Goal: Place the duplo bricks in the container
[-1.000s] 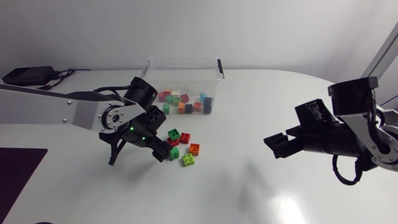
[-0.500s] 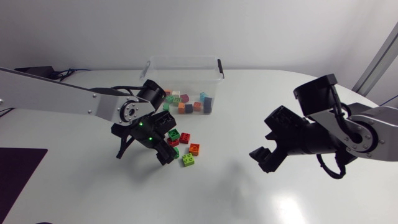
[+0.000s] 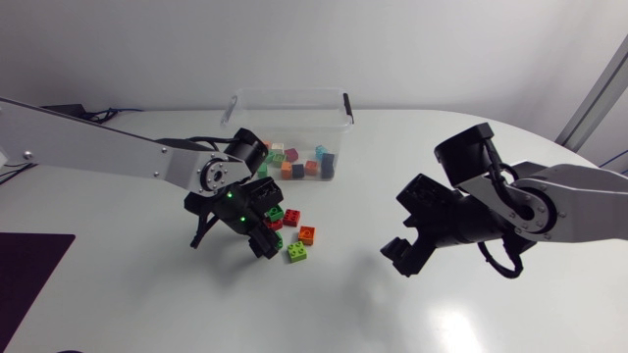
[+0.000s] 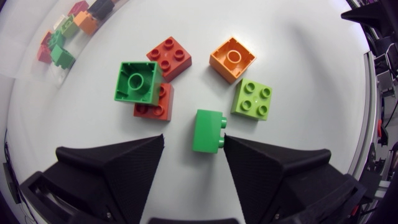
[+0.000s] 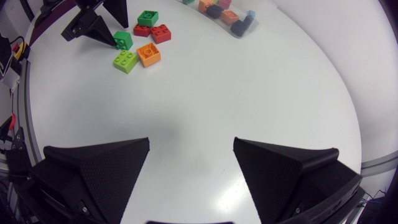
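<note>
- The left arm (image 3: 98,152) comes in over the table (image 3: 147,314) and ends on the near side of the container (image 3: 290,116). The container is a clear tub with small coloured bricks (image 3: 294,167) lying inside it.
- The left gripper (image 4: 194,138) points down at the table a little out from the container's near wall, its jaws apart. A green brick (image 4: 208,130) lies on its side between them. It rests against the right finger, and a gap separates it from the left one.
- Between that brick and the container, a second green brick (image 4: 138,82) lies hollow side up, partly on top of a red brick (image 4: 155,107). Another red brick (image 4: 169,58) sits just beside them, studs up, on the side nearer the container.
- An orange brick (image 4: 232,58) lies hollow side up, also out in front of the container.
- Just beside it, a lime brick (image 4: 252,99) lies studs up, farthest of the loose bricks from the container.
- The right gripper (image 3: 404,227) hangs well apart from the container, off to its right and nearer side. Its jaws are spread wide over bare table, with nothing between them.
</note>
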